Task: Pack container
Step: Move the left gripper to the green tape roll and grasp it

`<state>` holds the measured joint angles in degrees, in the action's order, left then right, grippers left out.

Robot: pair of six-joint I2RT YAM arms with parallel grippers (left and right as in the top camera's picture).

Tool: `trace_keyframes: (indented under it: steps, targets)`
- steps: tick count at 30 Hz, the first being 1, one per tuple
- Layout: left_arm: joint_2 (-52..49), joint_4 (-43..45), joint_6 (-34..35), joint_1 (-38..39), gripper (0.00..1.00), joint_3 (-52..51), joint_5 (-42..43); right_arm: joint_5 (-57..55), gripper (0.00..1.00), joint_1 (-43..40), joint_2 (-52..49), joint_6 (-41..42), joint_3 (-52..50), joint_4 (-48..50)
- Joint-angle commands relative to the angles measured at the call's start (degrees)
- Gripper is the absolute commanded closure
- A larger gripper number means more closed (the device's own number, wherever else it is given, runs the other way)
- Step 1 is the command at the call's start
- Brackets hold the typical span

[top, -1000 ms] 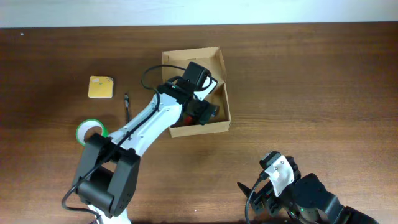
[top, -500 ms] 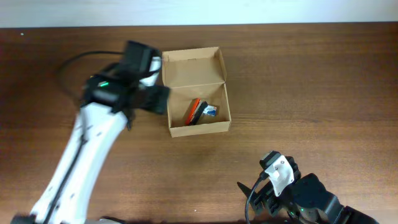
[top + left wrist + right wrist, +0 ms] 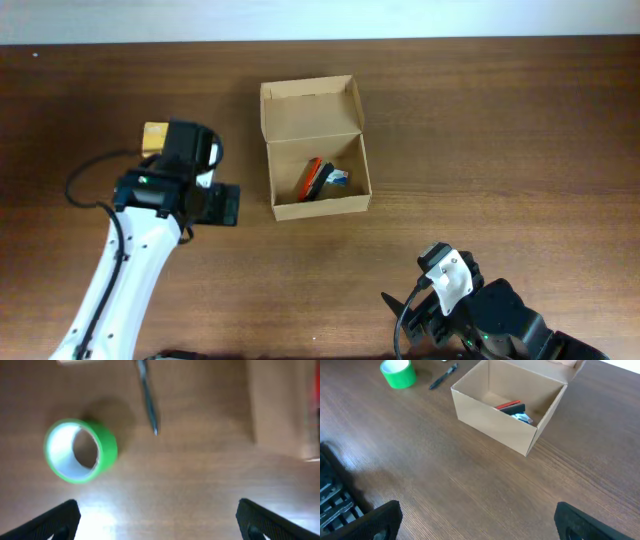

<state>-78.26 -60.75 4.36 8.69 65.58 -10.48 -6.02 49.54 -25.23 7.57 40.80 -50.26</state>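
Nothing here can be read: the container (image 3: 316, 150) is plain cardboard, and the green tape roll (image 3: 80, 450) shows no lettering.

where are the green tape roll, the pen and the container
green tape roll (image 3: 106, 450), left wrist view, on its green outer wall
pen (image 3: 443, 376), right wrist view, on the middle of its barrel
container (image 3: 312, 118), overhead view, on the inside of its open lid flap
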Motion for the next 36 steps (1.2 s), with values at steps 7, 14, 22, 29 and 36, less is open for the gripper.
trace_keyframes:
  steps: [7, 14, 22, 29, 36]
  targets:
    - [0.4, 6.9, 5.5, -6.7, 0.0, -10.3, 0.2, -0.7, 0.01, -0.1, 0.1, 0.4, -0.2, 0.2]
    - [0.4, 8.5, 5.4, -10.9, 0.0, -12.0, 0.1, -0.7, 0.01, -0.1, 0.1, 0.4, -0.2, 0.2]
    - [-1.7, 14.2, 0.9, -13.8, 0.0, -12.1, 1.8, -0.7, 0.01, -0.1, 0.1, 0.4, -0.2, 0.2]
    - [-8.5, 17.6, -1.7, -13.9, 0.0, -12.1, 4.0, -0.7, 0.01, -0.1, 0.1, 0.4, -0.2, 0.1]
    - [-16.4, 20.5, -2.1, -13.9, 0.0, -12.1, 4.0, -0.7, 0.01, -0.1, 0.1, 0.4, -0.2, 0.1]
